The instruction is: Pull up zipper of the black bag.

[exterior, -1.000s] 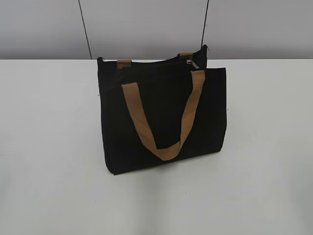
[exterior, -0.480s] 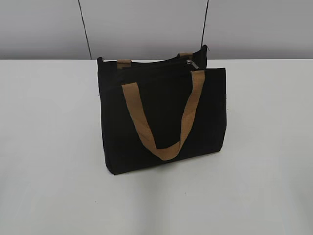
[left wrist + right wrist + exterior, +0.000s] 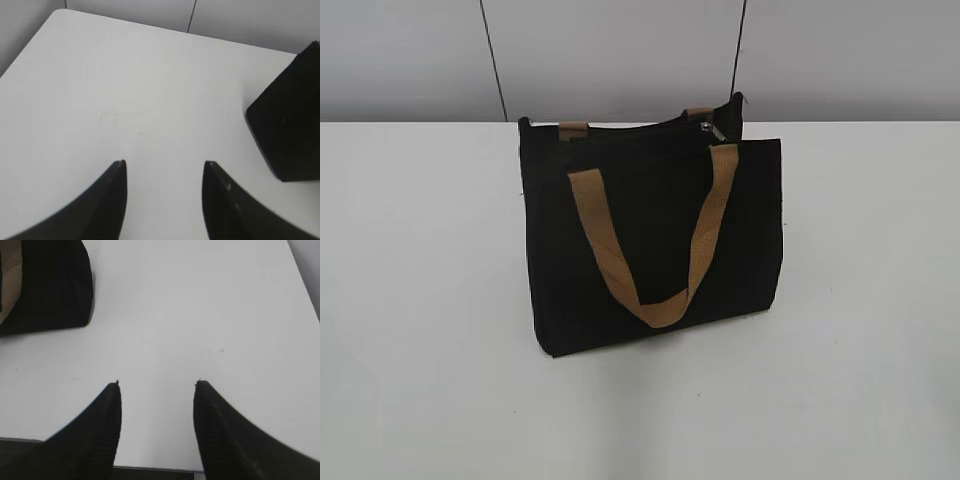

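Both pincers, left pincer [image 3: 164, 167] and right pincer [image 3: 157, 385], hang apart; one should steady the black bag [image 3: 650, 240], the other pinching the zipper [image 3: 712, 129] tab.

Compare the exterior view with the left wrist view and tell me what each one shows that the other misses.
Only the exterior view shows the whole black bag standing upright, its tan strap handle hanging down the front, and the small grey zipper pull near the top right edge. No arm appears there.
Only the left wrist view shows the left tool, its fingers open over bare table, plus the table's rounded far corner.
Both show the white table and part of the bag.
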Controlling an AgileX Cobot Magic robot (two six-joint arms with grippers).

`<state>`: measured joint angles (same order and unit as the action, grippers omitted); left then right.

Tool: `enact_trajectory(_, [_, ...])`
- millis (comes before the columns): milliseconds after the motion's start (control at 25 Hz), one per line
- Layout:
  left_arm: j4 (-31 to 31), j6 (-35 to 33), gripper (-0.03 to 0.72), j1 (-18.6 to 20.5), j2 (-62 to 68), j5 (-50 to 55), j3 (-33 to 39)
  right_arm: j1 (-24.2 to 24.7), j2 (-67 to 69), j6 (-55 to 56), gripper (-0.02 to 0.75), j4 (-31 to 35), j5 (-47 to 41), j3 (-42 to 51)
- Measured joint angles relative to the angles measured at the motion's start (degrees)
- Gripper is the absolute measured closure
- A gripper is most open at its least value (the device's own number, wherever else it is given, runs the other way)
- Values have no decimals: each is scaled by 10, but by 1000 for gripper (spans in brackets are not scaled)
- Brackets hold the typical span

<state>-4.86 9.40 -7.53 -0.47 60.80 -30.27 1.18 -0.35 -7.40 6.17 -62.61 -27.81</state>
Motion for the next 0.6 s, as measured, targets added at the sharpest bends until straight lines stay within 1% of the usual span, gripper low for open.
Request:
enact_trajectory(160, [0, 0, 319, 23, 0, 0, 0, 23, 0, 0, 368, 1, 0, 0])
enact_trajectory(320, [0, 0, 322, 38, 0, 0, 0, 24, 0, 0, 368, 1, 0, 0])
enact_trajectory(600, [0, 0, 356, 55, 0, 0, 0, 24, 0, 0, 368, 1, 0, 0])
